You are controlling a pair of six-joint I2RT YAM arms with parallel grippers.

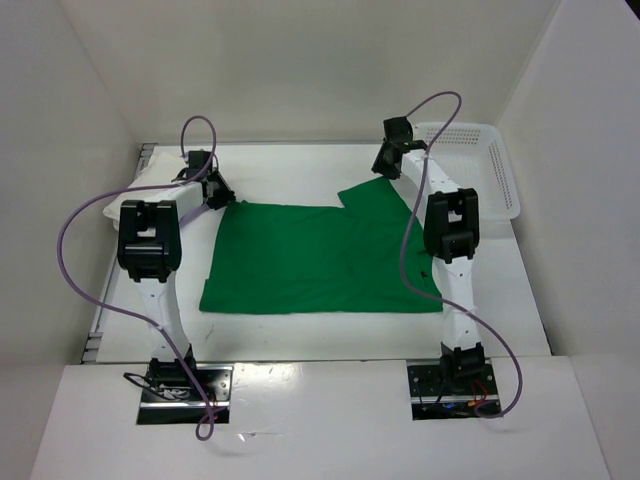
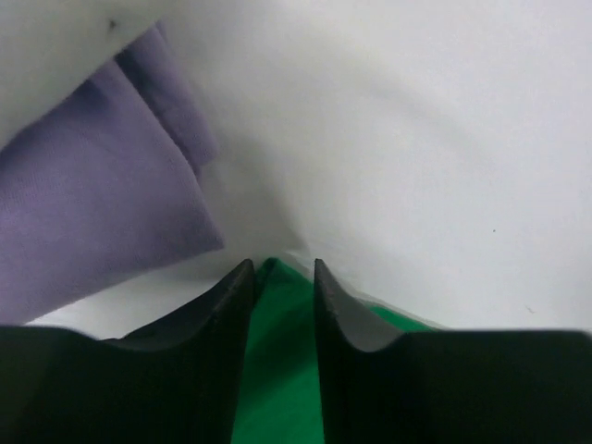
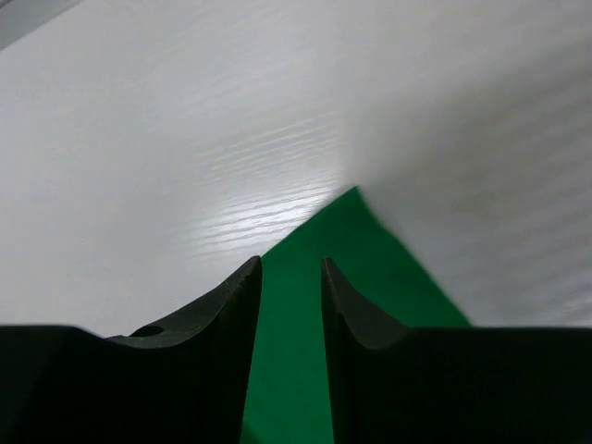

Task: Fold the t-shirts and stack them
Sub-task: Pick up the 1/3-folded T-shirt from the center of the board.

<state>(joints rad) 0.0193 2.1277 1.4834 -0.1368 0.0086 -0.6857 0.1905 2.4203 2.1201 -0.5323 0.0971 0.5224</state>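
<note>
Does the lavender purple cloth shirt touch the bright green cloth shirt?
Apart: left wrist view shows white surface between the lavender shirt and the green shirt.

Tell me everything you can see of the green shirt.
The green shirt is plain bright cloth, soft-looking, spread flat on the white table in a rough rectangle, with a sleeve jutting out at its far right corner. A few light creases show. The left gripper and right gripper sit at its two far corners, jaws apart, green cloth showing between them.
</note>
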